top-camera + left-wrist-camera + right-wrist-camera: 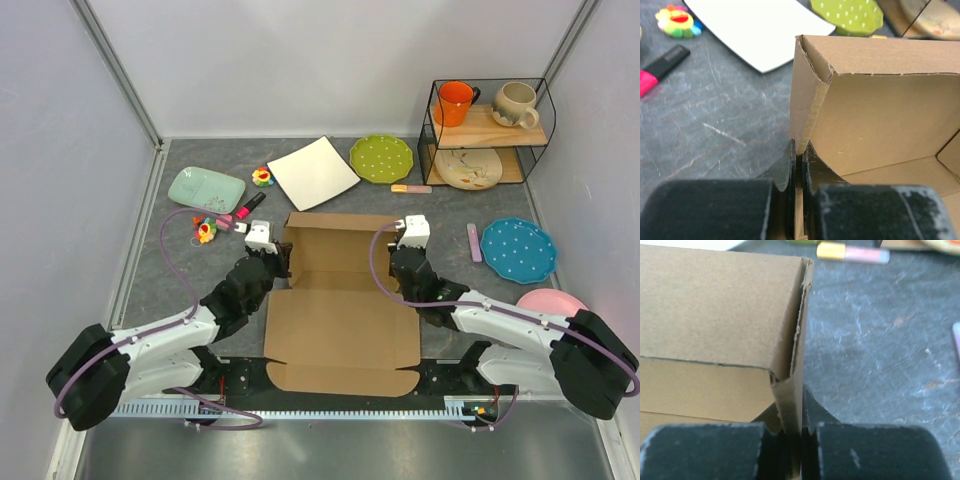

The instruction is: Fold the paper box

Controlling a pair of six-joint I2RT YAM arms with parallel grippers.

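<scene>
2 pinches | left end effector (799, 150): paper box (340, 325) wall | right end effector (793, 405): seemingly same

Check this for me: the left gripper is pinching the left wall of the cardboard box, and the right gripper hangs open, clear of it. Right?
Not quite. The left gripper does pinch the left wall of the cardboard box, but the right gripper is not open or clear: the right wrist view shows it shut on the box's right wall.
</scene>
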